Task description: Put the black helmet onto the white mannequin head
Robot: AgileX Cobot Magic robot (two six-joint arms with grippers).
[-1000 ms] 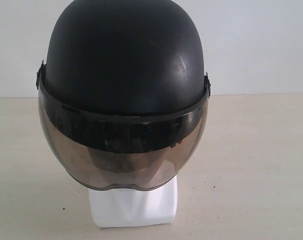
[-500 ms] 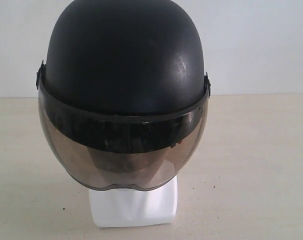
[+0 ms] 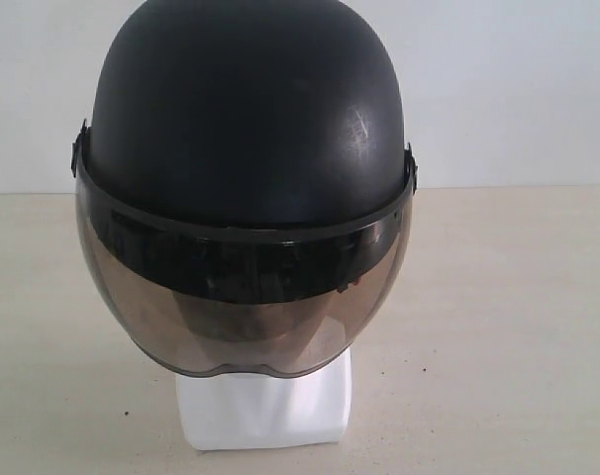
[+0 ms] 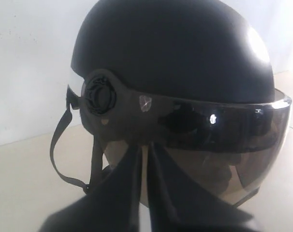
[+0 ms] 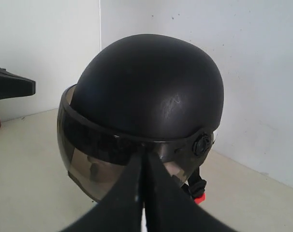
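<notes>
The black helmet (image 3: 246,109) sits on the white mannequin head (image 3: 265,411), covering all of it but the neck and squarish base. The face shows dimly through the smoky visor (image 3: 241,317). Neither gripper appears in the exterior view. In the left wrist view my left gripper (image 4: 145,146) is shut on nothing, its tips pointing at the helmet (image 4: 175,53) just below the visor hinge. In the right wrist view my right gripper (image 5: 145,155) is also shut and empty, tips in line with the visor rim of the helmet (image 5: 146,82). Whether either touches the helmet cannot be told.
The head stands on a pale beige table (image 3: 508,327) before a white wall (image 3: 518,79). A black strap (image 4: 62,164) hangs from the helmet's side, and a red buckle (image 5: 198,198) dangles on the other side. A black part of the other arm (image 5: 11,84) shows in the right wrist view.
</notes>
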